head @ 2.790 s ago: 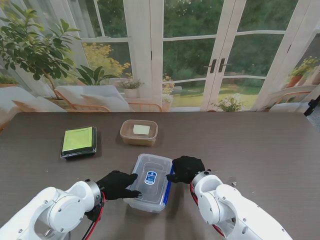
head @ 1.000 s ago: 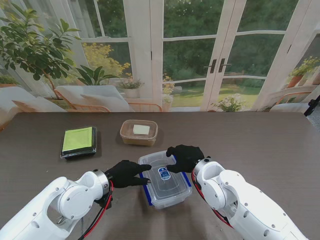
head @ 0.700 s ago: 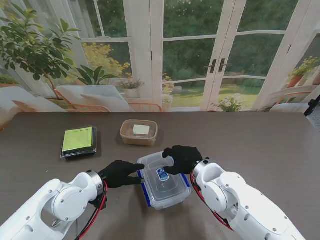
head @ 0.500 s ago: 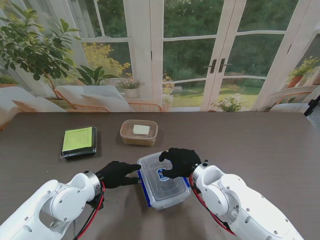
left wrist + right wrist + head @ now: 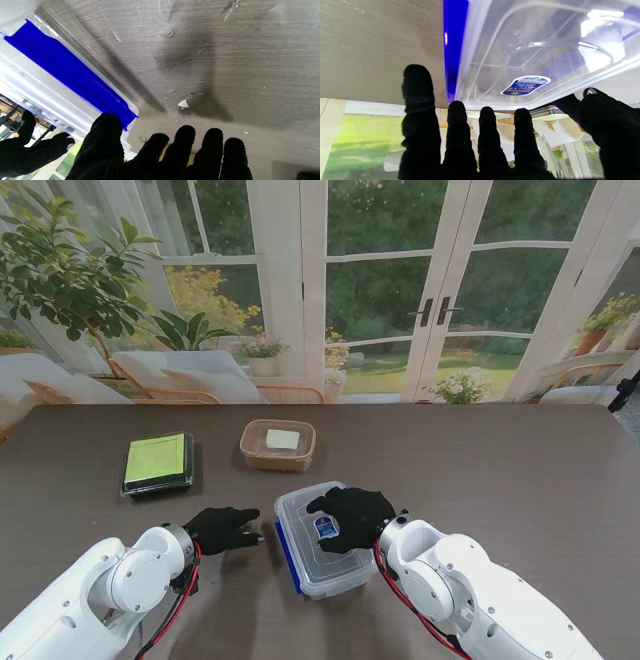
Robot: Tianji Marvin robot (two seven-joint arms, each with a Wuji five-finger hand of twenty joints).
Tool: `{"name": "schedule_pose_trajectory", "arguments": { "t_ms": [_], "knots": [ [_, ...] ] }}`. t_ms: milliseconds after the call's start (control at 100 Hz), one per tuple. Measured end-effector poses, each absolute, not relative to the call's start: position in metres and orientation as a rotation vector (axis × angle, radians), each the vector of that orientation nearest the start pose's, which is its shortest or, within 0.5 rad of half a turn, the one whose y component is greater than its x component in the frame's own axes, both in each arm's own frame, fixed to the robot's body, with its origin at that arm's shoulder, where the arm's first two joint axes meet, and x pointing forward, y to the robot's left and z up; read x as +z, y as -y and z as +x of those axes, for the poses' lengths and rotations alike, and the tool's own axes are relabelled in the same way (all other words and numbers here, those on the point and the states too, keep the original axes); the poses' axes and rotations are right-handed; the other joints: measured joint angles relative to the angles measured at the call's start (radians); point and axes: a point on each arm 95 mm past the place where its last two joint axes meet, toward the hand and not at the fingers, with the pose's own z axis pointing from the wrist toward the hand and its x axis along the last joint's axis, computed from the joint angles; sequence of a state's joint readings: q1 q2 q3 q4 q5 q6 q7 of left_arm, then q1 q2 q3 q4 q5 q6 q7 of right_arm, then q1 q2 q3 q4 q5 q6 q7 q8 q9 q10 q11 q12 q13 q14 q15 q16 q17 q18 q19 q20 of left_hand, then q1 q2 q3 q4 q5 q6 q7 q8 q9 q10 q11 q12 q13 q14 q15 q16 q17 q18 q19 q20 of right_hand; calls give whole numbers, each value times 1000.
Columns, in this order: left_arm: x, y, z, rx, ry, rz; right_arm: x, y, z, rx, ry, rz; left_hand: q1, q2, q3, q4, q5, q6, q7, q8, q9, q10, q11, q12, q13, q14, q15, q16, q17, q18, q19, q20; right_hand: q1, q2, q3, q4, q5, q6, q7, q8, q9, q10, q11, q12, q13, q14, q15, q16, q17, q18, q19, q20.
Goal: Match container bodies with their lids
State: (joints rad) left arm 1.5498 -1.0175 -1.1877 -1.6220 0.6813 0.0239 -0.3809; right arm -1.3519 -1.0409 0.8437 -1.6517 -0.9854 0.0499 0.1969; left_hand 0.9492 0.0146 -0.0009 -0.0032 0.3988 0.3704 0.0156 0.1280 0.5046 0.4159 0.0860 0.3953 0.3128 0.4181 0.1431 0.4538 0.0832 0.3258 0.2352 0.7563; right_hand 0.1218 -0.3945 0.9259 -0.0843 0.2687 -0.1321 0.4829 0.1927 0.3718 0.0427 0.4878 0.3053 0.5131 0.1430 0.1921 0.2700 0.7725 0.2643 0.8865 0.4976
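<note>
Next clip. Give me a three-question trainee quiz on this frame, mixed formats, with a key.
1. True or false: the left hand is holding the clear container.
2. Which hand rests on the clear container's lid? A) left hand B) right hand C) both
3. Fill in: the box with the green lid lies to the ____ of the brown container in the stand view.

Key: 1 false, it is open beside the container, apart from it; 2 B; 3 left.
</note>
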Motion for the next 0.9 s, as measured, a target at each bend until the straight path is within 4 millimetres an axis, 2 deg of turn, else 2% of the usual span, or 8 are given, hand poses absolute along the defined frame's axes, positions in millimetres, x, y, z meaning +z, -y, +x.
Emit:
{"name": "schedule_pose_trajectory", "arguments": {
  "t_ms": [110, 210, 240, 300, 450, 620, 710, 900],
  "knots": [
    [-358, -7, 396, -1394, -1774, -1743, -320, -102, 393, 1447, -1911, 1040, -24, 3, -10, 0, -16, -30, -1, 4, -22, 0, -1, -1, -25, -8, 0, -7, -16, -9, 0, 9, 0, 0, 0, 0, 0, 0, -14, 0, 0, 0, 0, 0, -8, 0, -7, 0, 0, 0, -7, 0],
    [-361, -8, 400, -1422, -1760, -1814, -320, -102, 393, 1447, -1911, 1041, -81, 10, -19, 0, -17, -111, -1, 3, -59, -4, -5, -1, -68, -9, -27, 8, -49, -16, 0, 10, 0, 0, 0, 0, 0, 0, -14, 0, 0, -1, 0, 0, -8, 2, -12, -1, 0, 0, -9, 0],
    [-361, -8, 401, -1432, -1762, -1834, -321, -102, 393, 1447, -1910, 1041, -95, 10, -21, -1, -14, -135, -1, 3, -71, -8, -1, 0, -78, -8, -41, -8, -56, -16, 0, 10, 0, 0, 0, 0, 0, 0, -14, 0, 0, -1, 0, 0, -8, 4, -15, -1, 0, 0, -9, 0],
    [-361, -7, 402, -1449, -1766, -1862, -321, -102, 393, 1449, -1910, 1042, -123, 9, -27, -1, -12, -157, -1, 3, -77, -13, -3, 0, -96, -7, -58, -8, -73, -16, -1, 10, 0, 0, 0, 0, 0, 0, -16, 0, 0, -1, 0, 0, -8, 8, -20, -1, 0, 0, -9, 0],
    [-361, -8, 402, -1433, -1781, -1858, -321, -102, 393, 1451, -1909, 1046, -182, 8, -25, -1, -14, -157, -1, 3, -110, -17, -16, 0, -107, -13, -65, 6, -91, -43, -1, 11, 0, 0, 0, 0, 0, 0, -18, 0, 0, -1, 0, 0, -8, 11, -21, -1, 0, 0, -9, 0],
    [-363, -5, 406, -1405, -1805, -1847, -321, -102, 393, 1453, -1909, 1050, -193, 8, -25, -1, -39, -131, -11, -2, -138, -11, -8, 3, -152, -25, -71, 7, -119, -82, -16, 13, 0, 0, 0, 0, 1, 0, -19, 0, 0, -1, 0, 0, -9, 19, -26, -1, 0, 0, -9, 0],
    [-363, -4, 410, -1412, -1805, -1857, -322, -102, 392, 1454, -1909, 1051, -193, 8, -25, -1, -39, -131, -11, -14, -138, -11, -8, 24, -156, -29, -79, -4, -131, -103, -2, 51, 0, 0, 0, 0, 1, 0, -19, 0, 0, -1, 0, 0, -9, 24, -31, -2, 0, 0, -9, 0],
    [-364, -1, 416, -1440, -1805, -1888, -322, -102, 392, 1454, -1911, 1052, -193, 8, -25, -1, -17, -199, -6, -15, -139, -11, -8, 39, -178, -29, -106, 3, -158, -112, -32, 48, 0, 0, 0, 0, 1, 0, -19, 0, 0, -1, 0, 0, -9, 27, -44, -3, 0, 0, -9, 0]
  ]
}}
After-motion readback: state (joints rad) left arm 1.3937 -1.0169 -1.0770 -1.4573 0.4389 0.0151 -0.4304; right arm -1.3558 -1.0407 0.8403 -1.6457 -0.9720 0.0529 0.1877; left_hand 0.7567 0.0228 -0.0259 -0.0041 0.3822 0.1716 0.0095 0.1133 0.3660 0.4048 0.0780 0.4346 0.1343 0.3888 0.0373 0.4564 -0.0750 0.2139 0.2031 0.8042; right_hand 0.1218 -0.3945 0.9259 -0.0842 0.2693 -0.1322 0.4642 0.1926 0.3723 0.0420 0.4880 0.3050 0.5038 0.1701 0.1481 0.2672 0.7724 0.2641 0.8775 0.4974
